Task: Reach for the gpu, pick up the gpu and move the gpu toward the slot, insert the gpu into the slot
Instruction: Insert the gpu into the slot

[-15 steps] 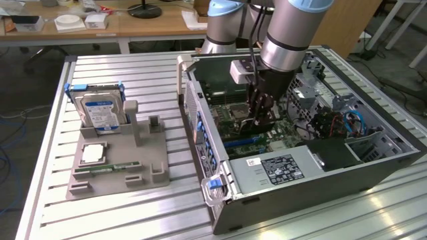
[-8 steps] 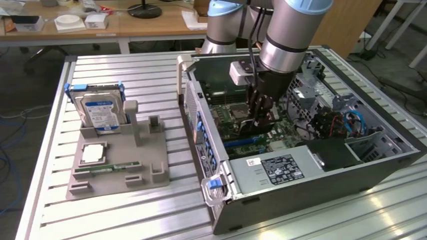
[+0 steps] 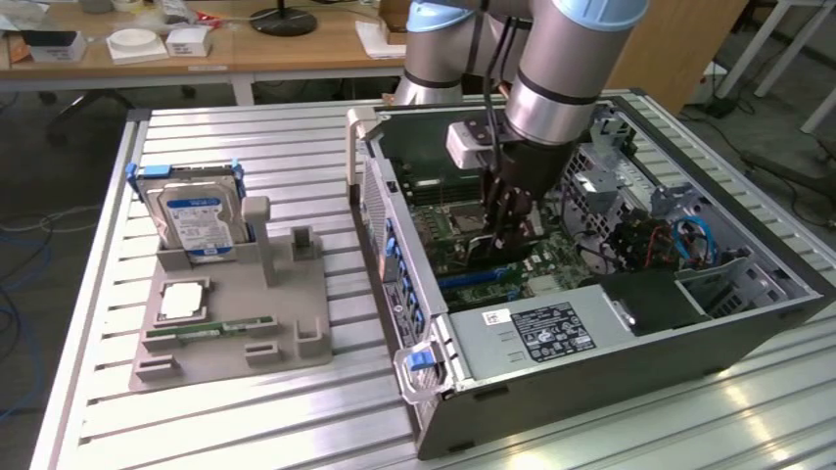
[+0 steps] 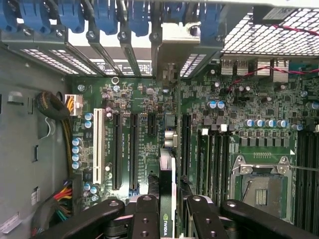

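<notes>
**Clerk:** Item one: thin green circuit card with black cooler and silver end bracket, the gpu (image 4: 166, 225). Location: edge-on inside the open dark-grey metal computer case (image 3: 588, 338), just above the green motherboard (image 4: 149, 94), apparently not seated.

**Checker:** And the black two-fingered gripper (image 4: 169, 211)?

**Clerk:** Clamped on the gpu, one finger on each face (the exterior view has it deep in the case).

**Checker:** Hazards?

**Clerk:** Judged: if slightly off line, the card's edge may land beside the long black expansion slots (image 4: 117, 149). A tilted descent could jam the bracket against the blue retention clips (image 4: 104, 17).

**Checker:** Surroundings?

**Clerk:** In the exterior view, a red and black cable bundle (image 3: 640, 245) at three o'clock of the gripper. A grey moulded holder tray (image 3: 281, 299) at nine o'clock of the case carries a blue-labelled silver hard drive (image 3: 194, 220) and a small green memory stick (image 3: 209, 331). Neither obstructs.
</notes>
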Action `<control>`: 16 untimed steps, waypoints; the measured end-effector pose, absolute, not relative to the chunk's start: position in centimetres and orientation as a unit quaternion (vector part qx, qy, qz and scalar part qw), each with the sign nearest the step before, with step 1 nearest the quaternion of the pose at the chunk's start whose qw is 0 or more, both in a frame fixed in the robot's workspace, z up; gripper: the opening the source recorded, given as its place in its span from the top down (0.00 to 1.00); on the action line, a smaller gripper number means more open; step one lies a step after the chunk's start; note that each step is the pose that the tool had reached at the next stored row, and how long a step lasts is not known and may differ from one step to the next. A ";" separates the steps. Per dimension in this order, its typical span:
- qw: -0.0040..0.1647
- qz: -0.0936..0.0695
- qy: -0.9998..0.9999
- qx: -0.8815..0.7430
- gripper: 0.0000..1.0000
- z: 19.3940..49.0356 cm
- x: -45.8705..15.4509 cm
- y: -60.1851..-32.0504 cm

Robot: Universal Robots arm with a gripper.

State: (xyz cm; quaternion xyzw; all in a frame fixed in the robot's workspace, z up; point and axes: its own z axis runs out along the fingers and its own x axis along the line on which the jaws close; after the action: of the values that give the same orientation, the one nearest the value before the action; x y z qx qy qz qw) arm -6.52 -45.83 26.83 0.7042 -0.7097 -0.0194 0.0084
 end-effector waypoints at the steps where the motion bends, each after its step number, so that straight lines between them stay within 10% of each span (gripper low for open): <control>1: 0.008 -0.019 -0.710 0.704 0.74 26.8 -6.6 -45.8; 16: 0.008 -0.019 -0.710 0.704 0.74 26.1 -7.0 -45.8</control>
State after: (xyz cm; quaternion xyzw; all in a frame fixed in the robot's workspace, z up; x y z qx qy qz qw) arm -7.03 -45.85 26.13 0.7042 -0.7097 -0.0194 0.0085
